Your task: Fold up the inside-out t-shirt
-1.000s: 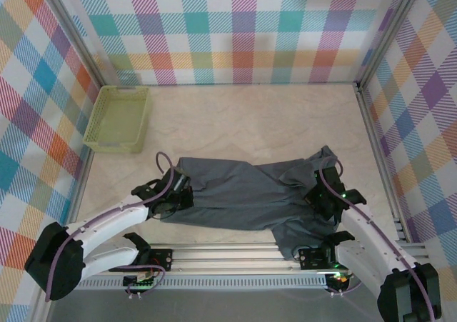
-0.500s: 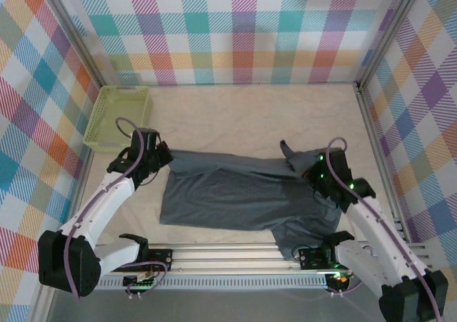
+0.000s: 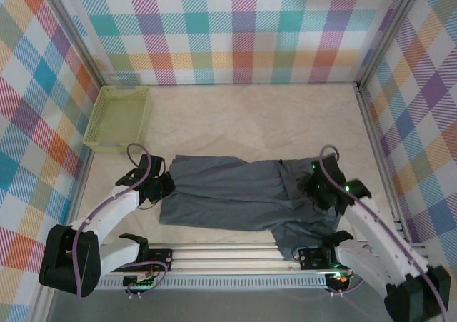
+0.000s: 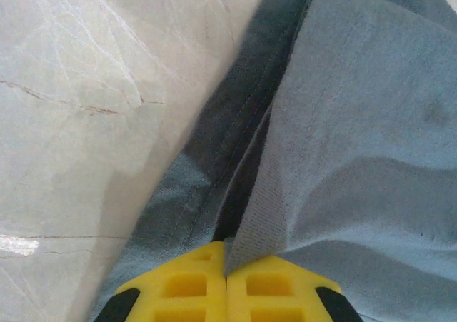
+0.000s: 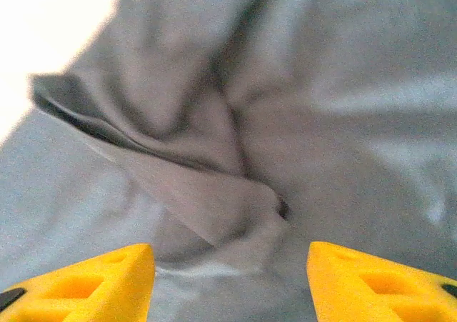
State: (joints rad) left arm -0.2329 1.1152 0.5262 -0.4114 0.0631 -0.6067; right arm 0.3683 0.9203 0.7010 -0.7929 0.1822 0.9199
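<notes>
The slate-grey t-shirt (image 3: pixel 235 197) lies spread across the near half of the table (image 3: pixel 250 118). It is flatter than half a second ago, when a peak of cloth stood raised at its right end. The left gripper (image 4: pixel 226 273) is clamped on the shirt's left edge and has drawn back nearer the arm bases. The right gripper (image 5: pixel 230 249) has parted its jaws, and bunched cloth lies loose beneath them. The lime-green basket (image 3: pixel 118 118) stands unmoved at far left.
</notes>
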